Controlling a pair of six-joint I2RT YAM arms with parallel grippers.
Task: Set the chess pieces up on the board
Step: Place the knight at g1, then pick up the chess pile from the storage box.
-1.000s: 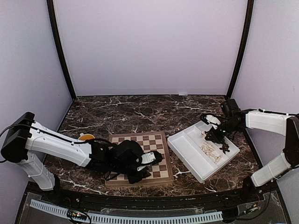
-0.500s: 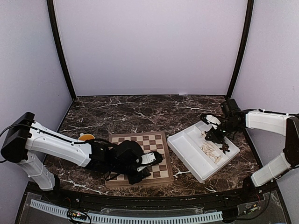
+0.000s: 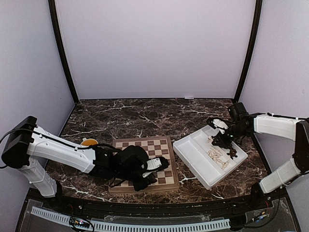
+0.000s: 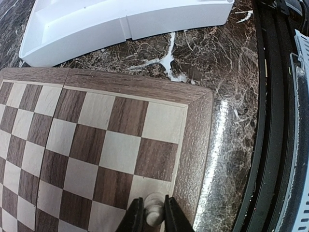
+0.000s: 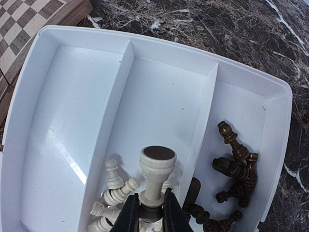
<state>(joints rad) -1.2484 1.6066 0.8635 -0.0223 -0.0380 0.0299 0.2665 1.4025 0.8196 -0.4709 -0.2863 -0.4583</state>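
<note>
Marble tabletop: left gripper pinches a round-topped cream wooden piece at the checked wooden chessboard's corner, right gripper an upturned cream wooden chessman; release may topple either

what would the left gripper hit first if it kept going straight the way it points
Probably the board, a light square beside its border: the left gripper, shut on a cream piece, points down at it. The gap is hard to judge.

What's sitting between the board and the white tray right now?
Nothing. Only a bare strip of marble table separates the board from the white tray, seen clearest in the left wrist view.
</note>
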